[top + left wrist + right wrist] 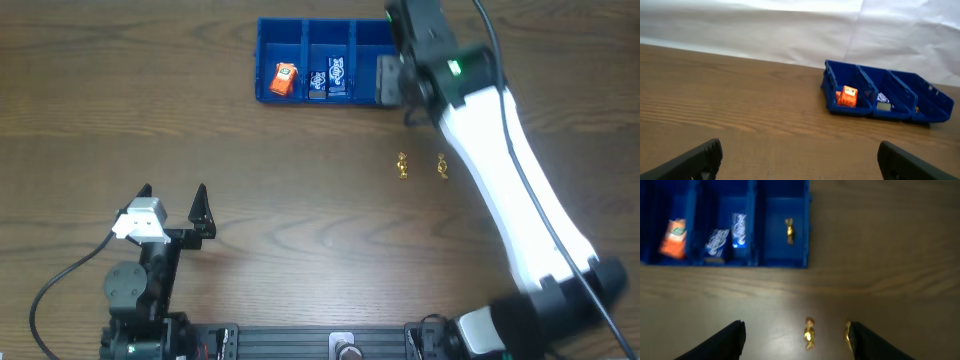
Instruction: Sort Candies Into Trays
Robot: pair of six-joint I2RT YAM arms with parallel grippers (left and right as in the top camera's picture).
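My right gripper (796, 330): fingers spread apart | two small gold-wrapped candies (810, 332) on the table beneath it | blue plastic three-compartment tray (808, 230) ahead

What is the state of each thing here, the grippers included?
Left gripper: jaws open, empty.
Right gripper: jaws open, empty.
Orange candy: in blue tray, left compartment.
Blue candies: middle compartment.
Gold candy: right compartment.
Two gold candies: loose on table, unsorted.
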